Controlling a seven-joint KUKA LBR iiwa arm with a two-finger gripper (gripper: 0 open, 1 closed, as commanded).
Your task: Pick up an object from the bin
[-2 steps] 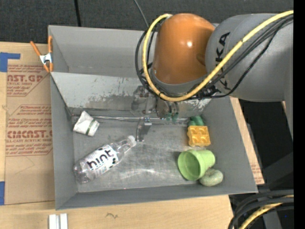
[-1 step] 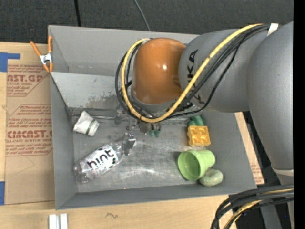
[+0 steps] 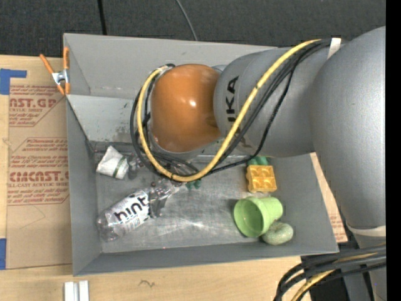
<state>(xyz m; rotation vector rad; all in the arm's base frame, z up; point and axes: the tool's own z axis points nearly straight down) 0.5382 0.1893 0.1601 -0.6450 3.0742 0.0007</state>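
- Gripper (image 3: 161, 196): low in the left half of the bin (image 3: 81, 199), under the orange wrist cover (image 3: 182, 105); its tip is at the neck end of a clear plastic bottle (image 3: 127, 214); whether it is open or closed cannot be told, since the cover hides most of it.
- Bottle: on its side on the bin floor, label reading "hint"; neck toward the gripper, base toward the near left corner; touching the gripper or just beside it, which of the two cannot be told; nothing shows as held.
- Step in hand, as judged: the reach down to a thing, with no grasp yet shown; the next move calls for a firm hold across the narrow neck, then a straight lift; a smooth round bottle may roll or slip.
- Near neighbours: a crumpled white wad (image 3: 113, 163) just beyond the bottle; a small green bit (image 3: 194, 182) just right of the gripper.
- Farther right, well apart: a yellow block (image 3: 260, 177); a green cup (image 3: 255, 215) on its side, mouth to the left; a pale green lump (image 3: 279, 233) touching the cup.
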